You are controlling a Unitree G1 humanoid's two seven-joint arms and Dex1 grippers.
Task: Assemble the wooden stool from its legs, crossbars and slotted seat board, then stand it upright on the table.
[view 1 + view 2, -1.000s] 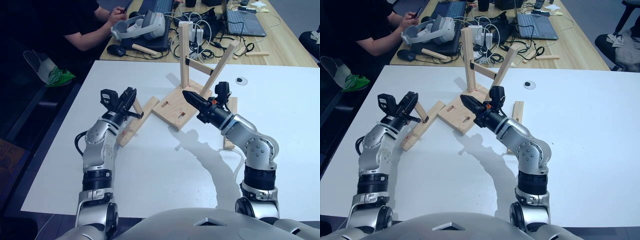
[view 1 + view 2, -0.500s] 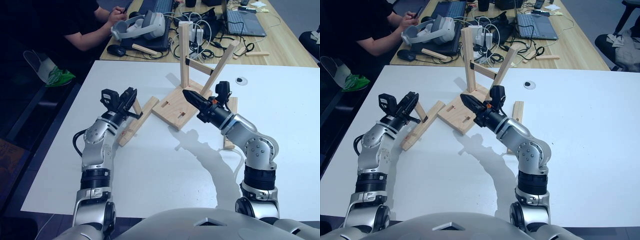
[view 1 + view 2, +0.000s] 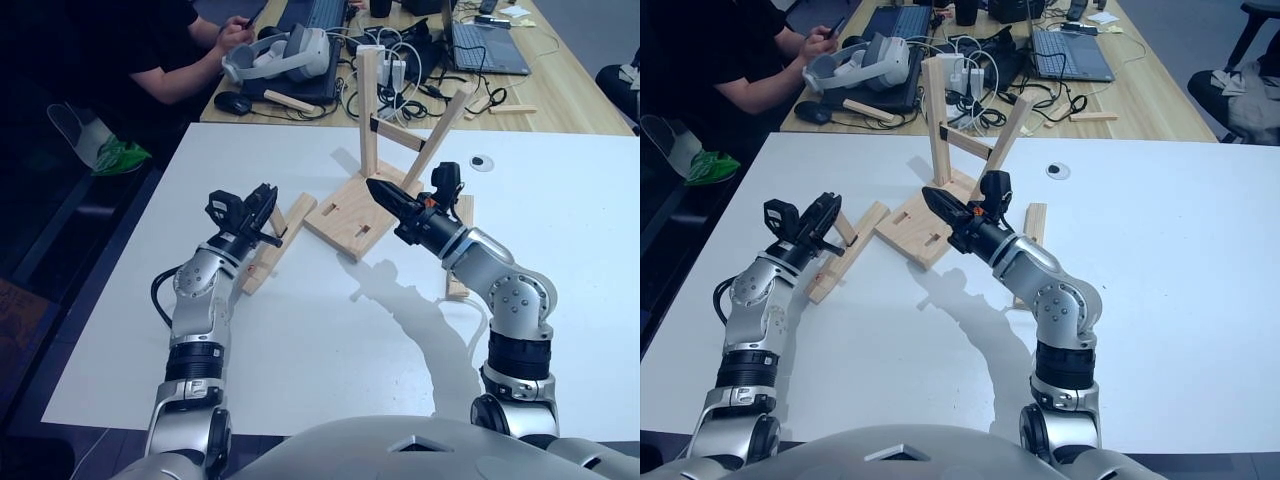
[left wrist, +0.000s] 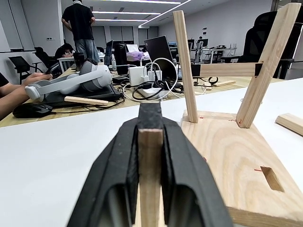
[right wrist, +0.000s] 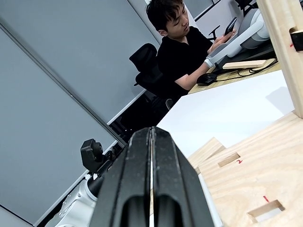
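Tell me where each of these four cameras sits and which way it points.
Left eye view: on the head, facing forward and down at the white table; both arms show.
Right eye view: beside it; same scene, same arms.
Left wrist view: left wrist, looking along left fingers shut on a wooden piece toward the seat board.
Right wrist view: right wrist, looking along shut right fingers over the seat board.
Both wrist views share the seat board.

bench: white
12 o'clock: seat board, two legs standing in it
10 o'clock: leg piece
2 o'clock: loose leg
1 o'clock: dark disc
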